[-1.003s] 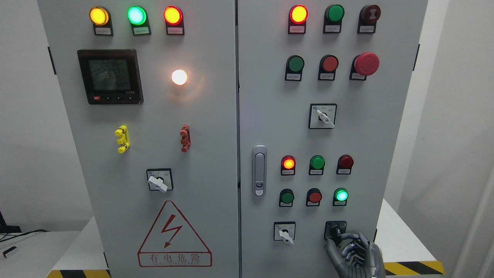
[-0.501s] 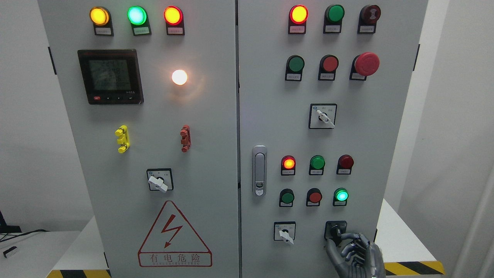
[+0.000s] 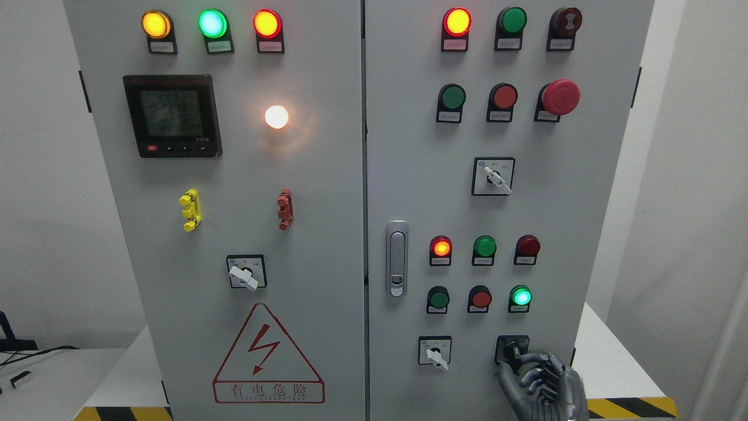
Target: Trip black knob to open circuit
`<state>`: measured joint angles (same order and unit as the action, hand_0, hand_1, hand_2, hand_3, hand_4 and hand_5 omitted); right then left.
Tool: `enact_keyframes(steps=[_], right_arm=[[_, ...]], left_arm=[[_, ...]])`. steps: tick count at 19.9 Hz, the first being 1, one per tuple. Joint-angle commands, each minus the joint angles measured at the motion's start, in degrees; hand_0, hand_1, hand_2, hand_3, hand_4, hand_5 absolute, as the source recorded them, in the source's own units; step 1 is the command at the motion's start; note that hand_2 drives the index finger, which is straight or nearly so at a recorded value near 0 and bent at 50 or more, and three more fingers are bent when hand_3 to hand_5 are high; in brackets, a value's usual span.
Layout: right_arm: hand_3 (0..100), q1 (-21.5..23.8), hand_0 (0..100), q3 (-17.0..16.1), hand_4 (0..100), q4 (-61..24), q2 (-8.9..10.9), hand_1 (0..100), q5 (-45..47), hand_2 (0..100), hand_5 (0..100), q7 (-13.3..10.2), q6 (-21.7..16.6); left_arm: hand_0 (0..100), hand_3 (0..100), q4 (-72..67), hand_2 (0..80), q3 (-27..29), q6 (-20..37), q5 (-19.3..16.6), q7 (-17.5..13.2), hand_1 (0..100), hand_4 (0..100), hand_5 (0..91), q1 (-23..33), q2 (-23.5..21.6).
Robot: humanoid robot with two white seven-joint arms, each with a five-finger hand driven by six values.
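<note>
The black knob (image 3: 513, 352) sits on a black square plate at the lower right of the grey cabinet's right door (image 3: 409, 175). My right hand (image 3: 522, 362) comes up from the bottom edge and has its dark fingers (image 3: 537, 374) curled around the knob, thumb under it and fingertips beside it. The knob's handle points roughly upward. My left arm does not show.
A white rotary switch (image 3: 435, 354) sits just left of the knob. Above are a lit green lamp (image 3: 520, 296), red and green buttons, and a door latch (image 3: 397, 257). A red emergency button (image 3: 561, 96) is at upper right. Yellow-black tape (image 3: 631, 406) marks the table edge.
The whole view has shifted a little to the right. My right hand stays on the black knob, with no clear turn of the knob visible.
</note>
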<state>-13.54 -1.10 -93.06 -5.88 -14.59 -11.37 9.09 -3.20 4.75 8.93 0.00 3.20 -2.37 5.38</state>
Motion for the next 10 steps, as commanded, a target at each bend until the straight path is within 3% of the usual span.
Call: enact_keyframes(steps=[1, 10], right_arm=[[77, 0.01, 25, -1.01, 87, 0.07, 0.35, 79, 0.00, 40, 99, -0.06, 0.05], [77, 0.01, 25, -1.09, 87, 0.07, 0.35, 79, 0.00, 40, 98, -0.15, 0.05]], left_arm=[[12, 0, -0.05, 0.0, 0.00, 0.04, -1.76, -0.04, 39, 0, 0.0, 0.00, -0.02], [12, 0, -0.05, 0.0, 0.00, 0.04, -1.76, -0.04, 39, 0, 0.0, 0.00, 0.07]])
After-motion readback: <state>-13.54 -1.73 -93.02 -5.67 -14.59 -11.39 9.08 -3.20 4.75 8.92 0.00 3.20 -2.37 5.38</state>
